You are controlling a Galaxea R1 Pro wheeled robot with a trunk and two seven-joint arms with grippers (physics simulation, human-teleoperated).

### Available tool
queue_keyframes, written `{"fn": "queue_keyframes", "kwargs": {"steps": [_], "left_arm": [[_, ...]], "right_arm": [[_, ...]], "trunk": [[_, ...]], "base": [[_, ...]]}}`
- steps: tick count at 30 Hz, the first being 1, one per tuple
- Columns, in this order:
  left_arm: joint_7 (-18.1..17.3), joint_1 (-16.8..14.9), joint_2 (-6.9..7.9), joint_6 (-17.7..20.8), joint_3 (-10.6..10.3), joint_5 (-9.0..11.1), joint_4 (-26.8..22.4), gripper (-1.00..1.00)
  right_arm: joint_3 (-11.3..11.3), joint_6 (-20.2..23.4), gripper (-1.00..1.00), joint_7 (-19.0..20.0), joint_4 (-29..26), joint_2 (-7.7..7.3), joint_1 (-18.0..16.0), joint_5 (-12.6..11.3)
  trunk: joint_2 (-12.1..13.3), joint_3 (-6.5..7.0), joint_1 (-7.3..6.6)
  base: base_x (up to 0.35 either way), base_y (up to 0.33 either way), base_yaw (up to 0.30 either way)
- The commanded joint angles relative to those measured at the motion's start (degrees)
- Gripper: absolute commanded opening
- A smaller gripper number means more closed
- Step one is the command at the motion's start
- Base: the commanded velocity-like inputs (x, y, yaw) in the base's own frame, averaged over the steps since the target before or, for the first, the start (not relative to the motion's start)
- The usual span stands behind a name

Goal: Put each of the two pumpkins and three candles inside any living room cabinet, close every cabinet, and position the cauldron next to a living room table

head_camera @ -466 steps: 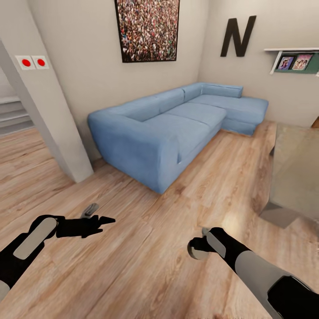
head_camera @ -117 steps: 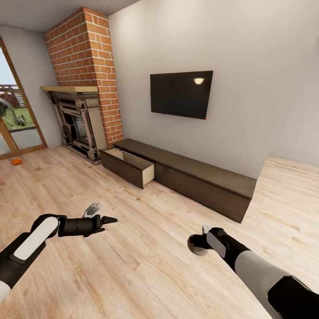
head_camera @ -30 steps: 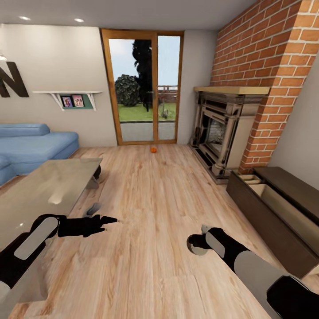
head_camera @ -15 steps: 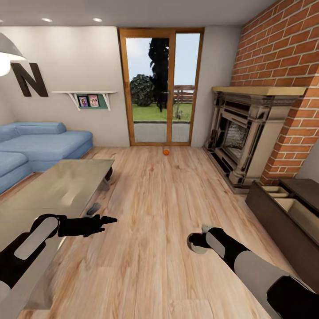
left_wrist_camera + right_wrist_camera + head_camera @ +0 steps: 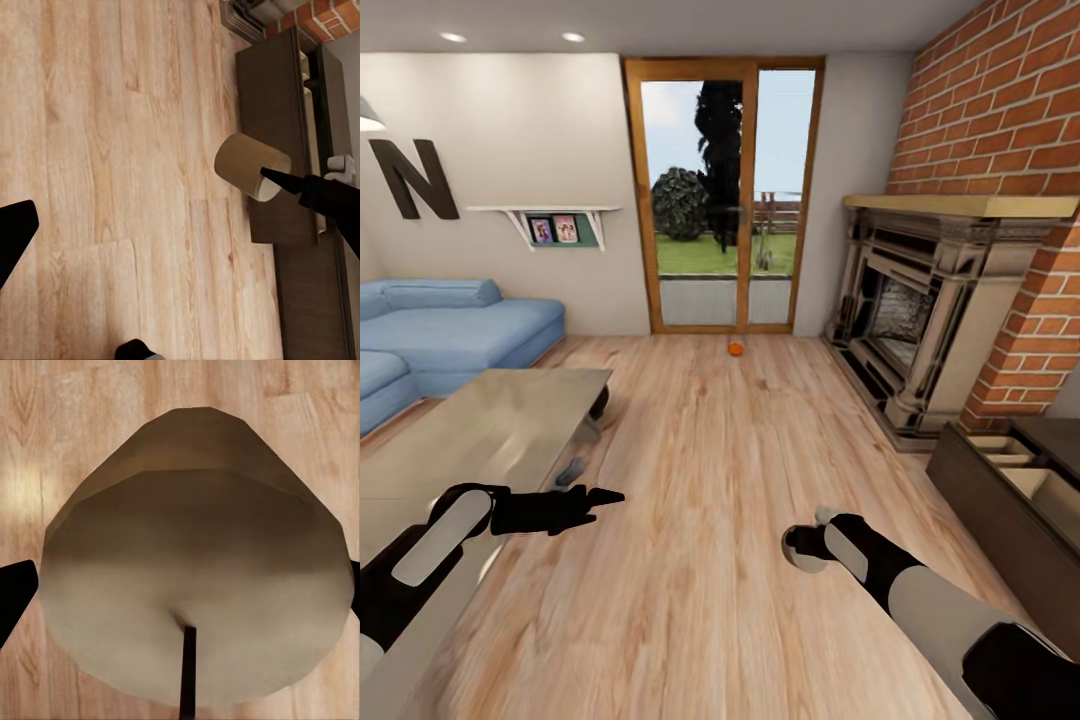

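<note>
Wood flooring (image 5: pixel 740 480) runs ahead of us to a glass patio door (image 5: pixel 722 195), with a brick fireplace (image 5: pixel 930 300) on our right and a blue sofa (image 5: pixel 440 335) on our left. One pumpkin (image 5: pixel 735 348) sits on the floor just before the door. The cabinet (image 5: pixel 1010 495) along our right wall has drawers pulled out. Our left gripper (image 5: pixel 585 485) hangs released, fingers spread, beside the glass coffee table (image 5: pixel 470 430). Our right gripper (image 5: pixel 807 548) is grasping a beige candle (image 5: pixel 195 592).
</note>
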Motion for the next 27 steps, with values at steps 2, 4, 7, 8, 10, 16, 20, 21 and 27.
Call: {"fn": "queue_keyframes", "kwargs": {"steps": [2, 4, 7, 8, 10, 16, 20, 21, 27], "left_arm": [[-0.44, -0.06, 0.03, 0.05, -0.13, -0.39, 0.0, 1.0], [-0.44, -0.06, 0.04, 0.05, -0.1, -0.4, 0.0, 1.0], [-0.44, -0.06, 0.05, 0.05, -0.08, -0.35, 0.0, 1.0], [-0.44, -0.06, 0.05, 0.05, -0.08, -0.36, 0.0, 1.0], [-0.44, -0.06, 0.05, 0.05, -0.07, -0.38, 0.0, 1.0], [-0.44, -0.06, 0.05, 0.07, -0.13, -0.37, 0.0, 1.0], [-0.45, -0.06, 0.05, 0.07, -0.09, -0.33, 0.0, 1.0], [-0.46, -0.06, 0.05, 0.08, -0.09, -0.33, 0.0, 1.0], [-0.44, -0.06, 0.05, 0.05, -0.08, -0.31, 0.0, 1.0]], "right_arm": [[0.42, 0.15, -1.0, -0.48, -0.17, -0.03, -0.05, -0.66], [0.42, 0.15, -1.0, -0.51, -0.17, -0.02, -0.05, -0.66], [0.42, 0.15, -1.0, -0.51, -0.17, -0.01, -0.05, -0.66], [0.42, 0.15, -1.0, -0.5, -0.17, -0.01, -0.05, -0.66], [0.42, 0.15, -1.0, -0.5, -0.17, -0.01, -0.05, -0.66], [0.42, 0.15, -1.0, -0.49, -0.17, -0.02, -0.05, -0.66], [0.42, 0.13, -1.0, -0.48, -0.17, -0.01, -0.05, -0.66], [0.42, 0.13, -1.0, -0.48, -0.17, -0.01, -0.05, -0.66], [0.42, 0.07, -1.0, -0.56, -0.17, 0.06, -0.05, -0.66]], "trunk": [[-0.03, -0.04, 0.03], [-0.03, -0.03, 0.03], [-0.03, -0.02, 0.03], [-0.03, -0.02, 0.03], [-0.03, -0.02, 0.03], [-0.03, -0.02, 0.03], [-0.03, -0.02, 0.03], [-0.03, -0.02, 0.03], [-0.03, -0.02, 0.03]], "base": [[0.335, 0.0, -0.101], [0.335, 0.0, -0.049], [0.335, 0.0, -0.015], [0.335, 0.0, -0.006], [0.335, 0.0, -0.003], [0.335, 0.0, -0.001], [0.335, 0.0, 0.0], [0.335, 0.0, 0.0], [0.335, 0.0, 0.0]]}}
